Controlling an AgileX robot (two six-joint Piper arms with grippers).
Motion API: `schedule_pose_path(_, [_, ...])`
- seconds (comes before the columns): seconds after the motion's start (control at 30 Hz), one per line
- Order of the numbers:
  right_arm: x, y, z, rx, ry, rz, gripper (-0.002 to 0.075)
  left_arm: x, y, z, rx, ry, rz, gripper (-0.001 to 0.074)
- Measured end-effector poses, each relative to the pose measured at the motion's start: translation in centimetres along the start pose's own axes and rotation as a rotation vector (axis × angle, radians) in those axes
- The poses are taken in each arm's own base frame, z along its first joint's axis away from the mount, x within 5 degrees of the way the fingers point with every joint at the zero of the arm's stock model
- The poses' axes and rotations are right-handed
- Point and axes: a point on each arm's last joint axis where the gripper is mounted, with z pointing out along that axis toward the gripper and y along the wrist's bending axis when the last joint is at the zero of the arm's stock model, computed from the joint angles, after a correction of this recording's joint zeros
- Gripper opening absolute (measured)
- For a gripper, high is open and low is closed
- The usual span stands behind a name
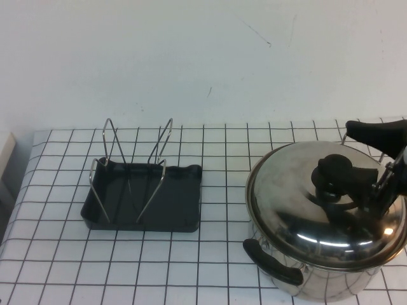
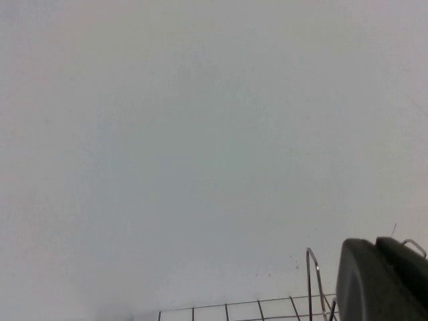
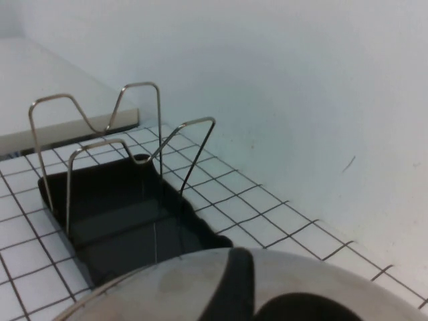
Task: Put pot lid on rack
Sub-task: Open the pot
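The pot lid [image 1: 318,210] is a shiny domed steel lid with a black knob [image 1: 334,173]. It sits on the deep steel pot [image 1: 331,283] at the right of the table. The rack [image 1: 143,197] is a dark grey tray with silver wire uprights at centre left, and it holds nothing. My right gripper [image 1: 381,183] reaches in from the right edge, low over the lid just right of the knob. The right wrist view shows the lid's rim [image 3: 200,281] and the rack [image 3: 114,200] beyond it. My left gripper [image 2: 382,281] is out of the high view and shows shut at the corner of its wrist view, next to a rack wire [image 2: 311,281].
The pot has a black handle at the front [image 1: 273,260] and another at the back [image 1: 375,131]. The table [image 1: 216,267] is white with a black grid. A white wall [image 1: 203,57] stands close behind the rack and pot.
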Motion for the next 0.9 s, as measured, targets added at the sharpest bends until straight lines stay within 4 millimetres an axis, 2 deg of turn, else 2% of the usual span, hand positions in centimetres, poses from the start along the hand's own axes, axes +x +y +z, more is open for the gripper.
schedule_pose_path(0.2, [1.9, 0.2, 1.3, -0.022, 0.034, 0.039, 0.0655, 0.0, 0.0, 0.0, -0.001, 0.003, -0.004, -0.0003])
schedule_pose_path(0.27, [2.2, 0.3, 1.6, -0.03, 0.027, 0.053, 0.0631, 0.0, 0.0, 0.0, -0.001, 0.003, -0.014, -0.0003])
schedule_pose_path(0.33, [2.2, 0.3, 1.7, -0.033, 0.022, 0.054, 0.0578, 0.0, 0.0, 0.0, -0.001, 0.003, -0.019, -0.0003])
schedule_pose_path(0.5, [2.2, 0.5, 1.8, -0.042, 0.014, 0.027, 0.0332, 0.0, 0.0, 0.0, -0.001, 0.003, -0.019, -0.0003])
schedule_pose_path(0.73, [2.1, 0.3, 1.8, -0.028, -0.01, 0.01, 0.0336, -0.1, 0.0, 0.0, 0.002, -0.007, -0.065, -0.0003])
schedule_pose_path(0.9, [1.8, 0.0, 1.8, 0.014, -0.031, 0.009, 0.0336, -0.1, 0.0, 0.0, 0.006, -0.013, -0.234, -0.0003])
